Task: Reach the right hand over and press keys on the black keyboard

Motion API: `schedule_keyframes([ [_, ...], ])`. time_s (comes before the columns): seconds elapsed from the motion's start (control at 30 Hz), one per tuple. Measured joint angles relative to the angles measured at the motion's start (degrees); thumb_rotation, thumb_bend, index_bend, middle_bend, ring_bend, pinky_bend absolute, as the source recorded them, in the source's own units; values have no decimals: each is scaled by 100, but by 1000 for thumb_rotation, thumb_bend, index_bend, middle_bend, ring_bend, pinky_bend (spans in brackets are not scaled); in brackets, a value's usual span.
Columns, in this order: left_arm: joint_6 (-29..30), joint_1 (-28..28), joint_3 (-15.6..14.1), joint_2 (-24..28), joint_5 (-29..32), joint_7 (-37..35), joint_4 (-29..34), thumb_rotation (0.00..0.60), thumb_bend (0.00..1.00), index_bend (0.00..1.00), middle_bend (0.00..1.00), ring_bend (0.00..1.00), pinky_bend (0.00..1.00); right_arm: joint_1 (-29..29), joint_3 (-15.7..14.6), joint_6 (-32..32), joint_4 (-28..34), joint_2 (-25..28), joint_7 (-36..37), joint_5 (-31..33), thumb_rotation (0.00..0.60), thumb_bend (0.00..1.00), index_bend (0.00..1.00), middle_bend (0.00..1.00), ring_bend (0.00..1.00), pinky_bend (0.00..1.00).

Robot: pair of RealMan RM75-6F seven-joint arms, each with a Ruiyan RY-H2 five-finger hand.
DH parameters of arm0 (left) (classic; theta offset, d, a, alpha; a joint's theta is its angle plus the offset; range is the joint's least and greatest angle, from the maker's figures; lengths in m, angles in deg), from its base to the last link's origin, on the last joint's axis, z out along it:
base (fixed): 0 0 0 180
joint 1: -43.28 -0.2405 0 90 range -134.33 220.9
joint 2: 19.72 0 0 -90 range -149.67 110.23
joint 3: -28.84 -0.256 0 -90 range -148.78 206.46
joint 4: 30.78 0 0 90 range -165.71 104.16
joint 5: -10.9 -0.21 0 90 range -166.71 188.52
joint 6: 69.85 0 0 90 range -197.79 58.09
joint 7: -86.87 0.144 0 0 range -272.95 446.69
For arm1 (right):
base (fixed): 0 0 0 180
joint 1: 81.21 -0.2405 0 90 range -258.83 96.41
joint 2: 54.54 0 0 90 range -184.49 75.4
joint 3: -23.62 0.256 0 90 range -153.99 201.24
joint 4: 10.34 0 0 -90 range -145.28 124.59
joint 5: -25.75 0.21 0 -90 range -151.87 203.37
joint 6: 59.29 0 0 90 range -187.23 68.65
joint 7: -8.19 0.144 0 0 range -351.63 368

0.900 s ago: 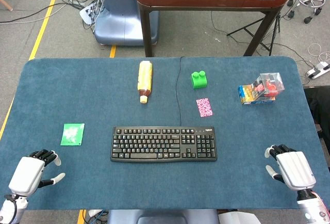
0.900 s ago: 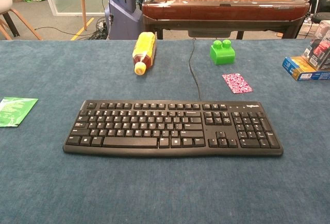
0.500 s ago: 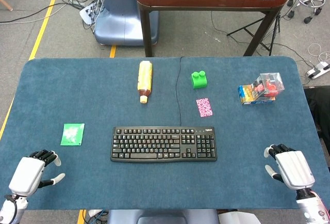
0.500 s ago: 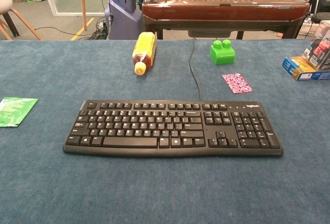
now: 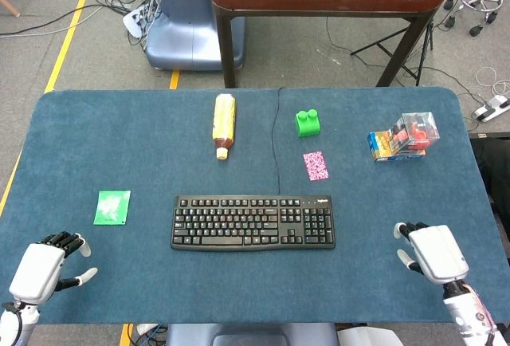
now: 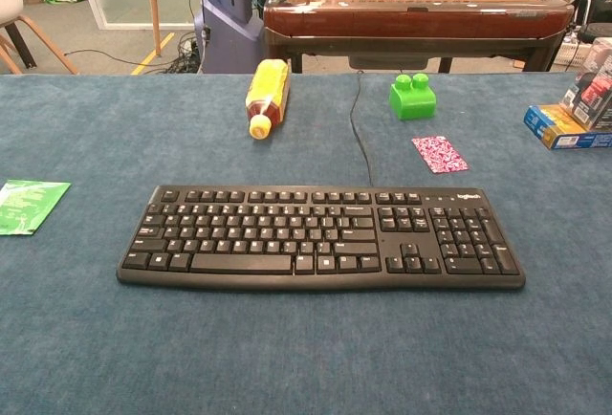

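step: reach to keys | keyboard (image 5: 253, 222) mid-table, bottle (image 5: 224, 125) beyond it | right hand (image 5: 431, 253) well right of keyboard, fingers loosely apart, holding nothing | left hand (image 5: 40, 270) far left, empty | advice: come in above the number pad, lower one fingertip straight down

Small pale logo on black keyboard (image 6: 320, 236), top right; reads "logitech"; no other legible text

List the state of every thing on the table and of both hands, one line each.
Black corded keyboard: flat, untouched.
Yellow plastic bottle: lying on its side, capped.
Green toy brick: upright.
Pink patterned card: flat.
Green sachet: flat.
Right hand: empty, off the keyboard.
Left hand: empty, fingers apart.
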Motion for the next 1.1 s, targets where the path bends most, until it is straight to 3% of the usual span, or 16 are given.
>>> schedule_keyframes([
  [0.2,34,-24,-5,13,-13,2,1,600,77,592,543,435,525,-498,185,-687,292,-107,-681,209,600,542,361,855,870,1000],
  [0.47,69,-66,-1,25,17,-6,-4,600,78,592,543,435,525,-1282,531,-1561,427,-571,-1625,889,600,738,357,937,950,1000],
  [0.8,97,-87,13,46,29,-48,-4,600,78,592,543,435,525,-2206,839,-2238,186,-1387,-2572,2005,600,784,357,960,970,1000],
  [1.1,108,-99,16,64,21,-65,2,600,77,592,543,435,525,-2895,921,-2452,-220,-2043,-3069,2705,600,790,357,961,971,1000],
])
